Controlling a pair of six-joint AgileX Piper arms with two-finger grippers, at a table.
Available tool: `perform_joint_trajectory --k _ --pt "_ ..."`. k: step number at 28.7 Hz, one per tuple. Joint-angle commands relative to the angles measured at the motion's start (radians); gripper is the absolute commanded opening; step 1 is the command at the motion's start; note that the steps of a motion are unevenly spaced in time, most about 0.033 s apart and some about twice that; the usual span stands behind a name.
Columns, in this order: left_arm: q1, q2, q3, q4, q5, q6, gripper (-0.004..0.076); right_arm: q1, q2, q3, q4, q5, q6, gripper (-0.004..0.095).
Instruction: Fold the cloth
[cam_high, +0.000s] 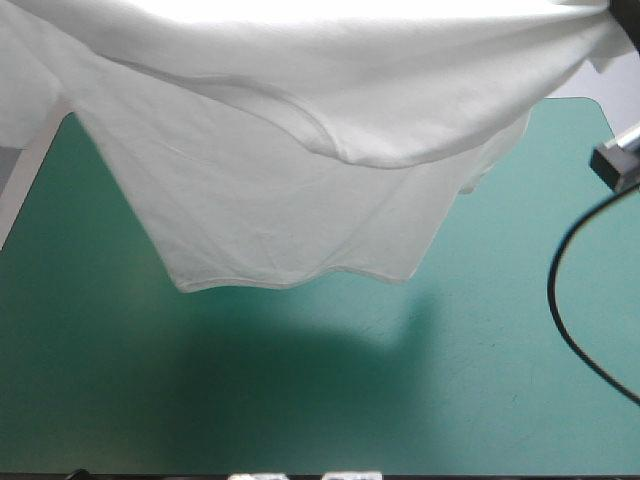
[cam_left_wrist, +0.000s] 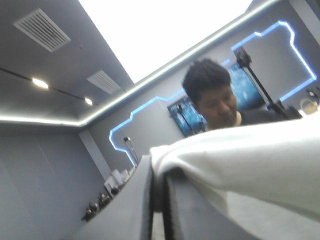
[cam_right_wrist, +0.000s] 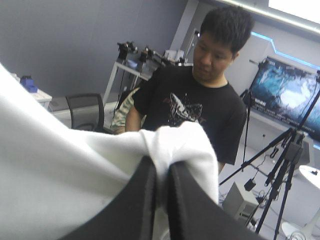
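Teal-green cover (cam_high: 300, 400) under the white T-shirt (cam_high: 280, 200), which hangs spread in the air above it, hem lowest. Left gripper (cam_left_wrist: 159, 172) and right gripper (cam_right_wrist: 162, 167) each clamp a bunch of its fabric; judged early, with no fold yet made.

Black left gripper (cam_left_wrist: 159, 175), two broad smooth fingers (cam_left_wrist: 132, 212) curved like fins, tapering to rounded tips, black right gripper (cam_right_wrist: 161, 170), same matte fin-shaped pair

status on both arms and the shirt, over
Left pincer shut on T-shirt. Right pincer same. T-shirt lifted, hem hanging over teal-green cover. No obstruction seen.
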Motion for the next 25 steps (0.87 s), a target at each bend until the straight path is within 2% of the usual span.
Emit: perform_joint_trajectory --k 1,4,8,13,16,19,22,23,25 --pt "0.002 -0.011 -0.081 0.012 -0.078 -0.003 -0.0017 0.0 -0.042 -0.038 0.011 -0.018 0.013 -0.0003" --pt "0.002 -0.009 -0.077 0.034 -0.039 -0.001 -0.0017 0.0 -0.044 -0.038 -0.015 0.041 0.046 -0.0003" --pt "0.002 -0.007 -0.002 0.07 0.072 -0.017 -0.0017 0.0 -0.029 -0.02 -0.08 0.125 0.084 -0.0003" --pt "0.002 0.011 0.239 0.246 0.134 -0.192 -0.0017 0.0 -0.009 0.102 -0.124 0.176 0.113 -0.0003" --pt "0.002 0.047 0.414 0.34 0.137 -0.277 -0.0017 0.0 0.006 0.228 -0.121 0.161 0.115 -0.0003" --pt "0.008 0.101 0.572 0.377 0.097 -0.343 -0.0017 0.0 0.033 0.387 -0.125 0.101 0.115 -0.0003" --pt "0.017 0.172 0.693 0.362 -0.008 -0.39 -0.0017 0.0 0.075 0.529 -0.141 0.016 0.11 -0.0003" --pt "0.017 0.227 0.739 0.362 -0.077 -0.416 -0.0017 0.0 0.115 0.607 -0.151 -0.051 0.11 -0.0003" --pt "0.017 0.284 0.754 0.362 -0.134 -0.424 -0.0017 0.0 0.16 0.654 -0.153 -0.111 0.108 -0.0003"
